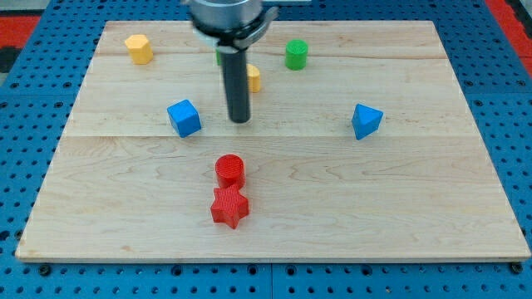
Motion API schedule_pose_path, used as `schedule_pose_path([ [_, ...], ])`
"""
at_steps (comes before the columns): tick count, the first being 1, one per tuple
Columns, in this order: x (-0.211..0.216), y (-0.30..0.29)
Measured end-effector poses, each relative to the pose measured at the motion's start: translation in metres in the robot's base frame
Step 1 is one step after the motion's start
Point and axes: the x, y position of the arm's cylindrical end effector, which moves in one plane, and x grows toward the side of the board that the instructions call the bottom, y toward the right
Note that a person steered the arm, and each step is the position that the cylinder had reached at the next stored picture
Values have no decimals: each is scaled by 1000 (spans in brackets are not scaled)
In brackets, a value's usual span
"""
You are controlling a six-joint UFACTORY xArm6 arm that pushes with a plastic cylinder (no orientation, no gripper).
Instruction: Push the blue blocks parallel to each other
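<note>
A blue cube (pixel 184 117) lies left of the board's middle. A blue triangular block (pixel 365 121) lies toward the view's right, at about the same height in the view. My tip (pixel 239 120) stands on the board between them, close to the right of the blue cube and not touching it. The rod rises from the tip to the arm's end at the view's top.
A red cylinder (pixel 229 169) and a red star block (pixel 229 207) sit together below my tip. A yellow block (pixel 139 49) is at the top left, another yellow block (pixel 253 79) is half hidden behind the rod, and a green cylinder (pixel 296 54) is at the top. The wooden board (pixel 416 208) ends on blue pegboard.
</note>
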Motion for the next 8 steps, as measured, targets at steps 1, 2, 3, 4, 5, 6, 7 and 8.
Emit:
schedule_pose_path([
  [1, -23, 37],
  [2, -58, 37],
  [3, -65, 49],
  [4, -80, 32],
  [5, -79, 15],
  [6, -72, 14],
  [7, -56, 31],
  [8, -16, 109],
])
